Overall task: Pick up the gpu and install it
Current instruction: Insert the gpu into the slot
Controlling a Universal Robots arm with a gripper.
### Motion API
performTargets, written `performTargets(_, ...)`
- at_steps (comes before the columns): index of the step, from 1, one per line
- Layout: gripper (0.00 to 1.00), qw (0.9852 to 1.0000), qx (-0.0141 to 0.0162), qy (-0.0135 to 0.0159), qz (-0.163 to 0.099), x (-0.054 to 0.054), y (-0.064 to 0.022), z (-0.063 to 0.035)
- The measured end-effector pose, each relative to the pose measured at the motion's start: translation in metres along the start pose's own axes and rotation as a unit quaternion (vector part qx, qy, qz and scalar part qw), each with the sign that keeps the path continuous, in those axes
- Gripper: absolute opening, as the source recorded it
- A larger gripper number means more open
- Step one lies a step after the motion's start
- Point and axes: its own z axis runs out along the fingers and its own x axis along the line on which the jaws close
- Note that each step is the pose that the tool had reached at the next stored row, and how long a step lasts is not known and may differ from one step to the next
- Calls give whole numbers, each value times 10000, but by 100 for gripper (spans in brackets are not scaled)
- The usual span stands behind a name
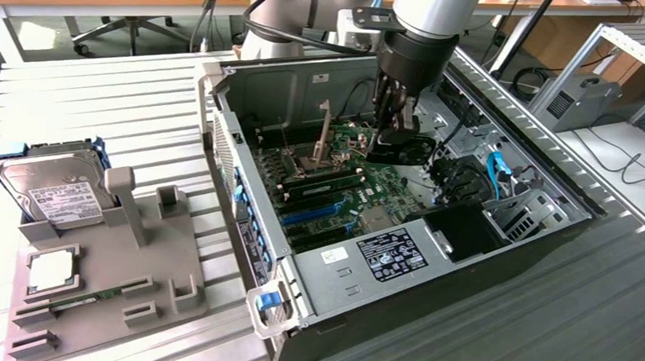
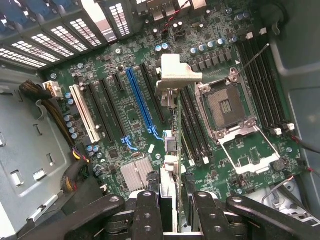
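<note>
Thin green gpu card [image 2: 171, 150] w/ silver metal end bracket [image 2: 176, 75] is held edge-on, upright over the green motherboard [image 2: 125, 107], prob. so its bottom edge can meet a slot. It hangs just beside the long blue slot [image 2: 140, 102], between that slot and the open silver CPU socket [image 2: 227, 107]. Black gripper [image 2: 170, 210] is clenched on the card's top edge. Arm reaches near-vertically down into the open black PC case [image 1: 328, 311], wrist low over the board.

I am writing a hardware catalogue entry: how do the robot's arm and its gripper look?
The arm is a light grey tube with a black wrist section. The gripper is black, with jointed links and round bolts along each side, seen close in the wrist view.
</note>
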Motion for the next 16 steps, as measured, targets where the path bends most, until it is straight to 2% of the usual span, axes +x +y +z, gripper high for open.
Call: performTargets(16, 29, 10000, -2, -2, -85, 0, 0, 1)
